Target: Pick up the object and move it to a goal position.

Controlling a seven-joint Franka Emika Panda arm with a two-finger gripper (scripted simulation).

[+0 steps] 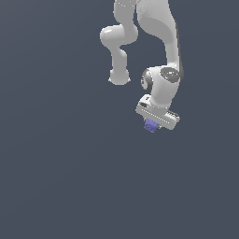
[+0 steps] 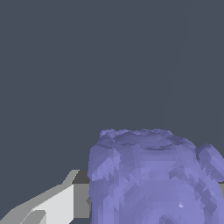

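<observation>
One blue-purple block (image 1: 151,125) sits at the tip of the arm's (image 1: 163,42) tool (image 1: 152,124), tucked under the white hand and showing just below it in the exterior view. In the wrist view the block (image 2: 153,179) fills the near field, its faces bumpy, with a white and grey finger (image 2: 70,201) touching one side; the other finger is hidden. From this the tool looks clamped on the block. Plain dark grey ground surrounds it.

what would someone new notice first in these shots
The white arm reaching down from the top of the exterior view against a plain dark grey backdrop. Next, the small blue-purple block tucked at its lower end. In the wrist view the bumpy block fills the foreground beside one pale finger.
</observation>
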